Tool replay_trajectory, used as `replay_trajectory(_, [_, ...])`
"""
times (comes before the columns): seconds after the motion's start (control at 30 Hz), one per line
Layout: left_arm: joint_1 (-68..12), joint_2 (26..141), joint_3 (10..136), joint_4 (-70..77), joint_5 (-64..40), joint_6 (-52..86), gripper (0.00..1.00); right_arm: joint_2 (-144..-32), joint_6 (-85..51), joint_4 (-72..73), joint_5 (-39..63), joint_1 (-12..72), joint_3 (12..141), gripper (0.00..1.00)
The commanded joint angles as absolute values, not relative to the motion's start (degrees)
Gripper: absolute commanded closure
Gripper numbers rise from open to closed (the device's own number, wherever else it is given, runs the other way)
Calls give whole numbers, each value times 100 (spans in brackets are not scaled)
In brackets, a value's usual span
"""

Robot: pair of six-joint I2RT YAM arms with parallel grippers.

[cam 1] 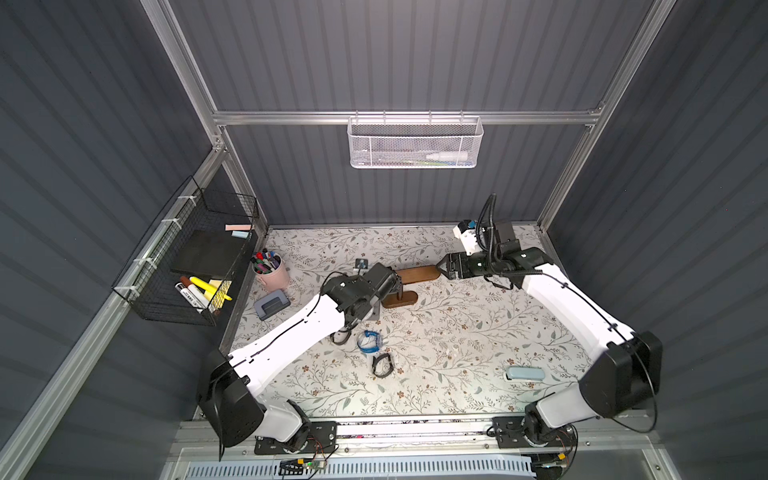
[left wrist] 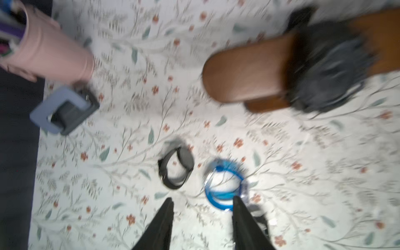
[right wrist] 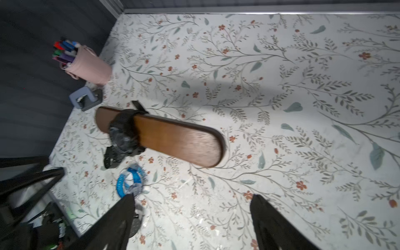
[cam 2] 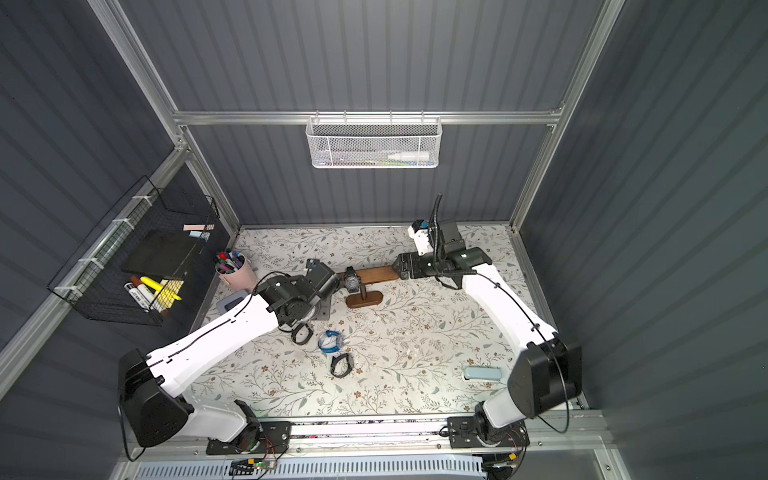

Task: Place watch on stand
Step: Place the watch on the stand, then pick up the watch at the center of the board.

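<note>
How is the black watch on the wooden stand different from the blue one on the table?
The black watch is wrapped around the bar of the stand, off the table; the blue watch lies on the table. The black watch is dark and chunky; the blue watch is bright and thinner. Both are looped shut.
</note>
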State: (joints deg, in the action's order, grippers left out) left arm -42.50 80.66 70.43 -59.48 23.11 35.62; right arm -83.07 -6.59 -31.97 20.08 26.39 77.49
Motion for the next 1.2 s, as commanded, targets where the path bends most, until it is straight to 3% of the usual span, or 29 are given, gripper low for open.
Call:
replay_trajectory(0.0, [-3899, 7387, 6402, -6173, 1886, 4185, 59, -7817, -980, -3189, 2326, 3223, 7585, 10])
replay_trajectory(0.17, [-3230, 6795, 5492, -4909, 1254, 4296, 61, -7380, -2081, -1949, 2617, 4182, 6890, 9])
replay_trajectory(0.37, [-2408, 7062, 4926, -3645, 169, 4631, 64, -7681, -2784, -1006, 2372, 5037, 6214, 10])
replay_trajectory(0.53, [-2025, 7355, 4684, -3066, -160, 4895, 68, -8106, -2904, -317, 2321, 5447, 5928, 10])
replay_trajectory(0.83, [-2010, 7899, 4801, -2782, -178, 4957, 68, -8696, -2779, 131, 2463, 5670, 5885, 10])
replay_trajectory(1.17, [-2012, 8207, 4737, -2641, -176, 4922, 71, -8636, -2633, -35, 2330, 5669, 5884, 9])
